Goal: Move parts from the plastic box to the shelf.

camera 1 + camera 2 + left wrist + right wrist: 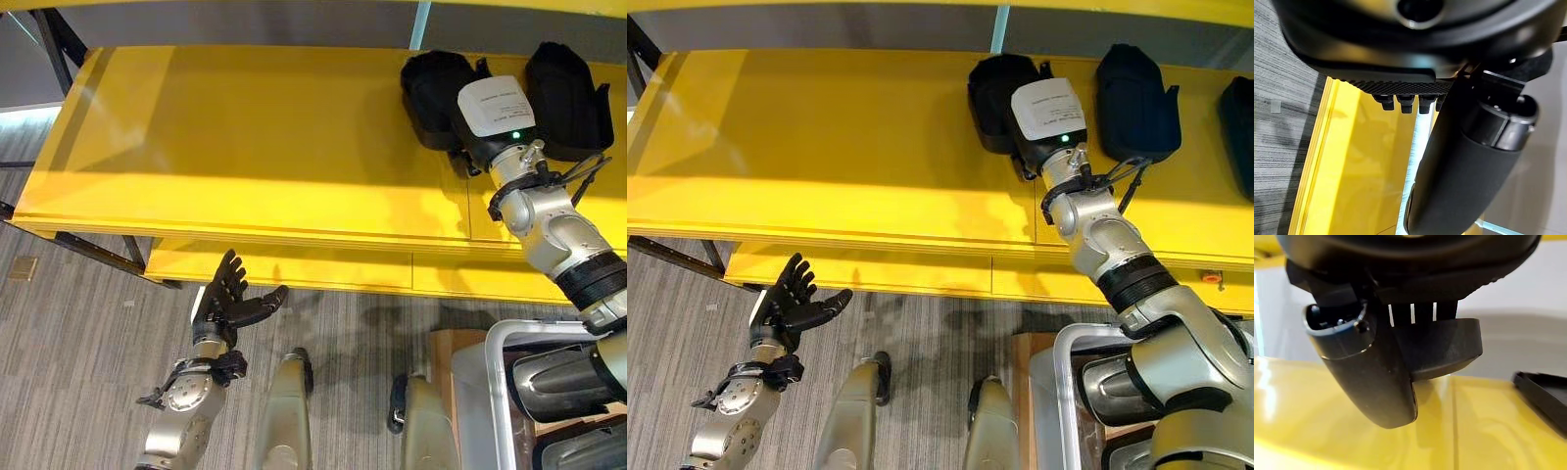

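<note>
A black moulded part (431,93) lies at the back right of the yellow shelf (255,147), with my right arm stretched over it. In the right wrist view my right hand (1371,382) has its thumb and fingers pinched on this black part (1444,347), low over the shelf top; I cannot tell if it touches. A second black part (568,93) lies just to its right, and a third (1239,117) sits at the far right edge. My left hand (227,304) hangs open and empty over the floor, below the shelf's front.
The plastic box (500,343) with dark parts (558,377) inside stands at the lower right, beside my right arm. A lower yellow tier (294,264) juts out under the shelf front. The shelf's left and middle are bare.
</note>
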Motion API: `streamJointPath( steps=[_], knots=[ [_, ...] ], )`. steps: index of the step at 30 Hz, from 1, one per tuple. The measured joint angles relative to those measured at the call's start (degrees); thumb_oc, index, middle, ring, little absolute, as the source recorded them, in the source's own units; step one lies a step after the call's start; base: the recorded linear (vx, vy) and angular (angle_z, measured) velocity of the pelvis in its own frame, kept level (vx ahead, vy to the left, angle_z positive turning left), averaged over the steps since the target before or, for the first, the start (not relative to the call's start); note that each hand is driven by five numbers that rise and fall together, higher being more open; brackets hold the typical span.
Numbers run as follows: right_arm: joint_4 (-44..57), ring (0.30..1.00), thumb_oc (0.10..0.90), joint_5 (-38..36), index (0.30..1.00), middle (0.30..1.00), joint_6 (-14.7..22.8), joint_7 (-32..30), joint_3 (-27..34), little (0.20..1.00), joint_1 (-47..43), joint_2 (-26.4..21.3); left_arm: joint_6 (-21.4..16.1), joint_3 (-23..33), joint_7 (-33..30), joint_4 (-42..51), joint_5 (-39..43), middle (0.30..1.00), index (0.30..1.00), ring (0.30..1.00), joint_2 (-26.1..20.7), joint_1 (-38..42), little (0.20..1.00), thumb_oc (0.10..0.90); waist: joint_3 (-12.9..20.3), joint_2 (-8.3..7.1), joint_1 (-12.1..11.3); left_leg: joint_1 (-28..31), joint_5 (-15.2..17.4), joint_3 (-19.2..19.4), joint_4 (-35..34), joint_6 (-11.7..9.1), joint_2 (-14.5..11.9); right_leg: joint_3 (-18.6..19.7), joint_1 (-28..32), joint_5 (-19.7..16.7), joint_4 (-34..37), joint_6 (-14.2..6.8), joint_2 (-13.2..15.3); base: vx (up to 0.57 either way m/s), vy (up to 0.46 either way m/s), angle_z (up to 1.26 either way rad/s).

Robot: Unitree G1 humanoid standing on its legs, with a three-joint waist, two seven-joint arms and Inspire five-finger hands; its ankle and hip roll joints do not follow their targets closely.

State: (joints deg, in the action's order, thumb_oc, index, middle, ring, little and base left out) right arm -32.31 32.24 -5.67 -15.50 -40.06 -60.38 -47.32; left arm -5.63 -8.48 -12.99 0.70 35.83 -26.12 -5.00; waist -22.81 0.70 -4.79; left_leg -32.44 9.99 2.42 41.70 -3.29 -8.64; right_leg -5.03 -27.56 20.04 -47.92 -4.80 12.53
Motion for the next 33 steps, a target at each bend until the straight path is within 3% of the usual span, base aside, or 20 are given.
streamJointPath(
  steps=[13,33],
  knots=[
    [-6.3,0.300,0.400,-2.0,0.300,0.300,0.4,-0.1,-2.6,0.300,-2.3,3.0,-0.1,-1.1,1.1,0.0,0.0,1.000,1.000,1.000,0.0,0.9,1.000,0.900,0.0,-0.08,-0.2,0.0,0.3,-0.7,0.5,0.4,0.2,-0.1,0.0,0.6,-1.3,0.6,0.1,0.00,0.000,0.00],
    [-6.5,0.300,0.400,-3.2,0.300,0.300,0.0,-0.2,-2.5,0.300,-2.3,7.8,-0.8,-1.6,0.9,-0.1,0.0,1.000,1.000,1.000,0.0,1.5,1.000,0.900,-0.3,0.02,-0.5,-0.6,0.1,-1.1,0.3,0.2,1.0,-0.4,-0.3,1.3,-1.5,0.4,0.8,0.01,0.002,0.01]
  ],
)
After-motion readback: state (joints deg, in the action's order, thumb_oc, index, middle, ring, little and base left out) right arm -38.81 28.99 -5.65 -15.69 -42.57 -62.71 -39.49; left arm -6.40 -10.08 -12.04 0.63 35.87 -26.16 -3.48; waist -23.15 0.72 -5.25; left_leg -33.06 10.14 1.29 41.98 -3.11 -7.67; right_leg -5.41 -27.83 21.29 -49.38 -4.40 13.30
